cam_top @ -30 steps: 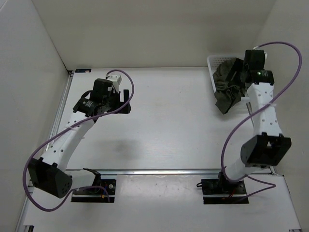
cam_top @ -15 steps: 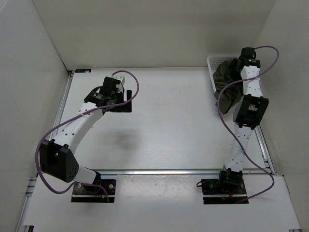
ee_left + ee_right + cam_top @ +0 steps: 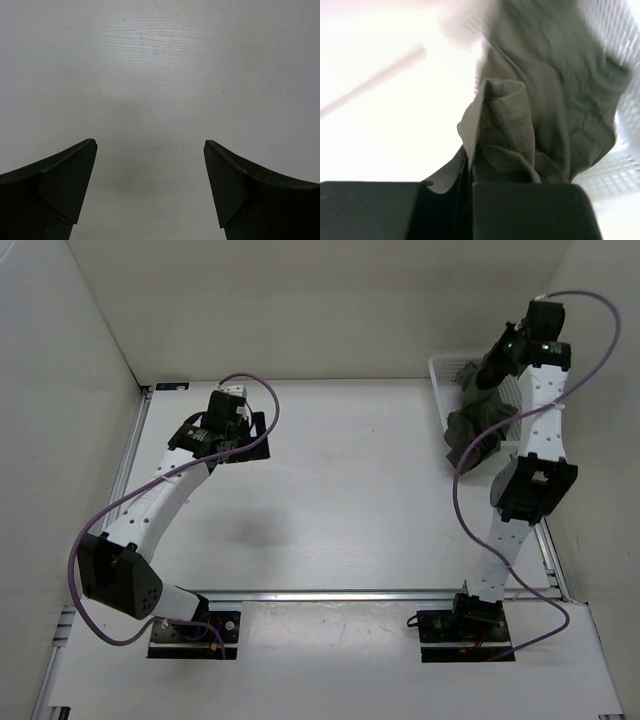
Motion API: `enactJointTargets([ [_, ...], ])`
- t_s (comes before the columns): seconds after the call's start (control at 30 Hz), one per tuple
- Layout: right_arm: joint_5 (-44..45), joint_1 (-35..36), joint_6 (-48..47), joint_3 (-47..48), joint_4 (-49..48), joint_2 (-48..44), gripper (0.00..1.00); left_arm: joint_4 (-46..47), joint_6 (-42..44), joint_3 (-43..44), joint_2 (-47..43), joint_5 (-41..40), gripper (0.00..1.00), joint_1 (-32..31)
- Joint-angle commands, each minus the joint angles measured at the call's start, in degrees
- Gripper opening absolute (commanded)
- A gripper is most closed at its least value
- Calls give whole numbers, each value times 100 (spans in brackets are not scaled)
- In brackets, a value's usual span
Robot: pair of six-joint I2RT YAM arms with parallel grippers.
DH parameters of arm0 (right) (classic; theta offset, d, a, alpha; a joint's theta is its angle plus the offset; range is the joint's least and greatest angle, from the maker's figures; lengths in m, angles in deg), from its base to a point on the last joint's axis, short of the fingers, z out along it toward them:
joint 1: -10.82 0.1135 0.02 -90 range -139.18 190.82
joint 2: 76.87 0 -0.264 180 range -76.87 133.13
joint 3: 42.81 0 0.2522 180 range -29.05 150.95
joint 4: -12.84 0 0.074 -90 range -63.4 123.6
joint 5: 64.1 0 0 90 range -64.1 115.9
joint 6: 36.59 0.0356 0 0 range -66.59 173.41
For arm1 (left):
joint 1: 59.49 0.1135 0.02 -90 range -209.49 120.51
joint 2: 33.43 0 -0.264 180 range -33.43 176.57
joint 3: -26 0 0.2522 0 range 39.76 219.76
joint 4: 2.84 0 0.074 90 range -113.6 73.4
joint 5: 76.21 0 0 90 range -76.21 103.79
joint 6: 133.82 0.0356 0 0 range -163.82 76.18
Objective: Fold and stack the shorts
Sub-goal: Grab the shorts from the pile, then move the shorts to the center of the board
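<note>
Right pincer: the right gripper [image 3: 470, 170] is pressed together and pinching a doubled hem of the shorts [image 3: 555, 90], low in the middle of the right wrist view.
Shorts' place: they are lying bunched in the white mesh basket [image 3: 441, 368] at the upper right of the top view, and one part is spilling over its near rim onto the table [image 3: 350, 480].
Left pincer: the left gripper [image 3: 150, 145] is spread wide and holding nothing, hovering over bare table at the upper left of the top view, well apart from the cloth.
Slip risk: the jaws are biting only a thin edge, so the weight of the hanging cloth is likely to be pulling it free on any lift.
Snag risk: cloth is draping over the mesh wall, so a pull could be dragging or tipping the basket along.
Bunching risk: with one pinch point, the shorts are likely to be coming out as a twisted clump, making a flat spread hard.
</note>
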Motion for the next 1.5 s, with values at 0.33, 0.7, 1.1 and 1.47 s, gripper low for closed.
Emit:
enactJointTargets([
  [0.33, -965, 1539, -715, -354, -289, -3576, 0, -954, -732, 647, -788, -224, 100, 187],
  [0.7, 852, 4959, -452, -2763, 44, -3473, 82, -1525, -583, 1290, -1140, 301, 100, 1101],
  [1.1, 749, 4369, 523, -6020, -130, -5247, 30, -261, -1459, -1563, -1317, 2078, 24, 295],
  [1.47, 89, 5320, 1517, -7343, -1439, -4712, 78, 495, -1708, -1988, 397, 2078, 85, -691],
])
